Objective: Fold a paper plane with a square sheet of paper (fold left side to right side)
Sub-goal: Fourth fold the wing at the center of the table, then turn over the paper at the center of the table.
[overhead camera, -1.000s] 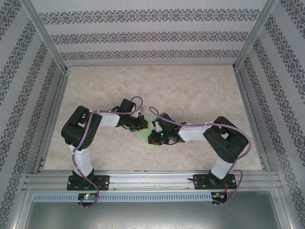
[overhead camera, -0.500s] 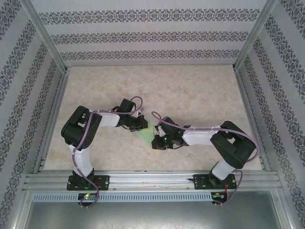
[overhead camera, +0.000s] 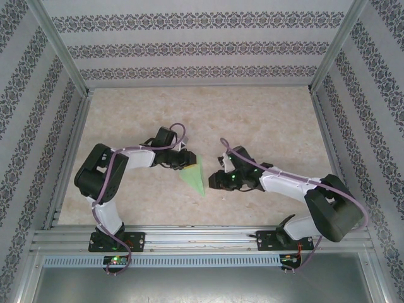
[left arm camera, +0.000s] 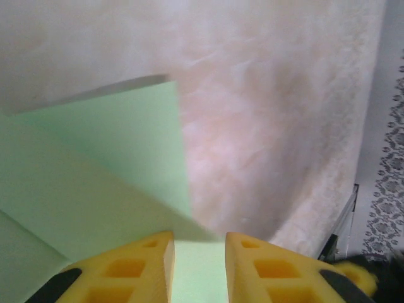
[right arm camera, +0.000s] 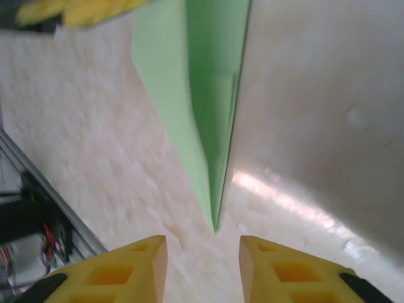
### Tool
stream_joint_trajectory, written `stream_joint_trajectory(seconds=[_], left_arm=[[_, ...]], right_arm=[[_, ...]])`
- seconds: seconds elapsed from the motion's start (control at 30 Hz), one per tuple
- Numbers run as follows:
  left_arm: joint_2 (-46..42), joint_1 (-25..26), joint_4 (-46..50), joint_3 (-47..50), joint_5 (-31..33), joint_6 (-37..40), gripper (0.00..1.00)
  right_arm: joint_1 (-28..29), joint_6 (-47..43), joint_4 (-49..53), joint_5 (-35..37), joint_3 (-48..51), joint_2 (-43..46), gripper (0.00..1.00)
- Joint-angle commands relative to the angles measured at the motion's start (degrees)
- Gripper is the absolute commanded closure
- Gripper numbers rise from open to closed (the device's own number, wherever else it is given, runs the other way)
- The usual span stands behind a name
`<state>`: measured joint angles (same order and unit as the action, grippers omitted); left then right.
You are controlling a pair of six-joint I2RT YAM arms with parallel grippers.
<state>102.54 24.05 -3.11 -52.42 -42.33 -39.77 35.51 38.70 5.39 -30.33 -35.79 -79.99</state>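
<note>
The paper plane [overhead camera: 195, 177] is a narrow light green dart lying on the beige table, its tip pointing toward the near edge. My left gripper [overhead camera: 182, 165] sits at its wide far-left end. In the left wrist view that gripper [left arm camera: 199, 243] is open, and the green paper [left arm camera: 95, 170] shows in the gap between its yellow fingers [left arm camera: 136, 265]. My right gripper [overhead camera: 214, 181] is just right of the dart's tip and clear of it. In the right wrist view it [right arm camera: 203, 246] is open, with the dart's point [right arm camera: 208, 95] aimed at the gap and bare table between them.
The table [overhead camera: 252, 120] is ringed by an aluminium frame with a rail [overhead camera: 202, 238] across the near edge and patterned walls [overhead camera: 202, 47] on three sides. One yellow finger of the left gripper [right arm camera: 82, 9] shows at the top left of the right wrist view.
Both grippers were shut and now stand open. The right arm has pulled back to the right, off the paper. Most of the folded dart now lies uncovered between the two grippers.
</note>
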Motion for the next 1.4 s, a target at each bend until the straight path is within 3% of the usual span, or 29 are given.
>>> stream_joint_trajectory(seconds=[0.0, 0.23, 0.5, 0.6, 0.77, 0.83, 1.07, 1.2, 1.37], left_arm=[[-6.36, -1.22, 2.59, -1.63, 2.69, 2.52, 0.69], [-17.00, -3.56, 7.60, 3.09, 9.92, 6.14, 0.64], [-22.86, -5.88, 9.22, 8.12, 11.67, 6.57, 0.57], [-23.52, -6.71, 9.19, 8.55, 11.04, 6.41, 0.55], [-26.00, -7.77, 7.99, 8.57, 9.27, 6.46, 0.47], [-27.94, -8.26, 5.33, 9.06, 7.23, 6.63, 0.41], [-33.71, -10.30, -10.82, 11.33, -2.92, 0.96, 0.18], [-31.98, -10.53, -21.74, 10.09, -11.24, -5.38, 0.19], [-26.24, -10.42, -40.75, 9.19, -19.40, -18.09, 0.28]], right_arm=[[-1.92, -5.67, -2.74, -0.59, -3.51, -1.25, 0.57], [-1.43, -10.36, -5.15, -2.81, -10.92, -11.81, 0.55], [0.94, -10.73, -6.88, -2.50, -15.06, -20.55, 0.52], [1.04, -10.58, -6.88, -2.72, -15.80, -22.40, 0.61], [0.71, -10.32, -7.06, -2.72, -14.91, -20.95, 0.91], [0.14, -10.35, -7.99, -2.46, -13.64, -18.18, 1.00], [-4.65, -11.02, -18.36, -6.94, -6.20, -4.10, 1.00], [-7.49, -8.57, -27.82, -11.85, -2.44, 2.94, 1.00], [-7.82, -5.07, -37.28, -15.73, -0.99, 8.40, 1.00]])
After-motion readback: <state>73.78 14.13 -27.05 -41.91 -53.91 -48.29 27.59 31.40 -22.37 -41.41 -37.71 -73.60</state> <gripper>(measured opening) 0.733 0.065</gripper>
